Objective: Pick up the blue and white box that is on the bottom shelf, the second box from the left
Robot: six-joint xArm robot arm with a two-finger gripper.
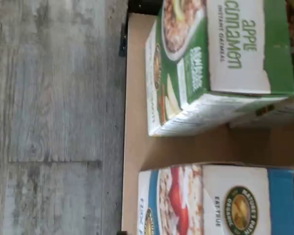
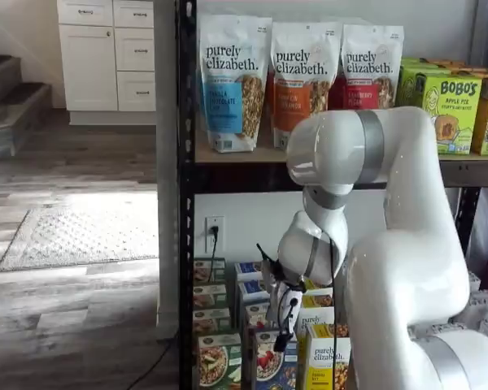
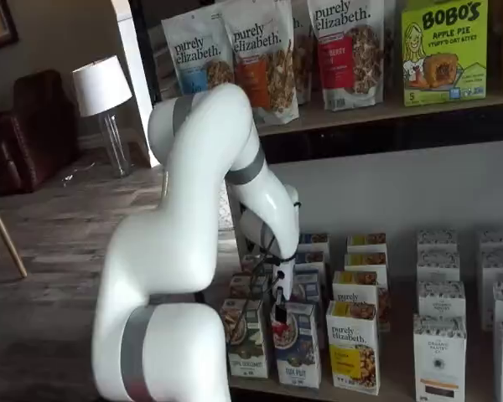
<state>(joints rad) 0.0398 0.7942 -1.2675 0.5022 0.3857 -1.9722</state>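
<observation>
The blue and white box (image 2: pixel 268 363) stands upright on the bottom shelf (image 3: pixel 396 387), between a green carton (image 2: pixel 215 362) and a yellow-and-white carton (image 2: pixel 325 363). In both shelf views my gripper (image 2: pixel 284 336) hangs just above the front of this box (image 3: pixel 296 343), its black fingers (image 3: pixel 281 301) seen side-on. Nothing is between them, and they stand open. The wrist view shows the blue and white box (image 1: pixel 225 200) close by, with the green apple cinnamon carton (image 1: pixel 210 63) beside it on the tan shelf board (image 1: pixel 137 98).
More rows of cartons stand behind and to the right on the bottom shelf (image 3: pixel 440 310). Granola bags (image 2: pixel 234 81) and green Bobo's boxes (image 2: pixel 449 101) fill the tier above. The rack's black post (image 2: pixel 185 244) stands left of the cartons. Grey wood floor (image 1: pixel 49 117) lies in front.
</observation>
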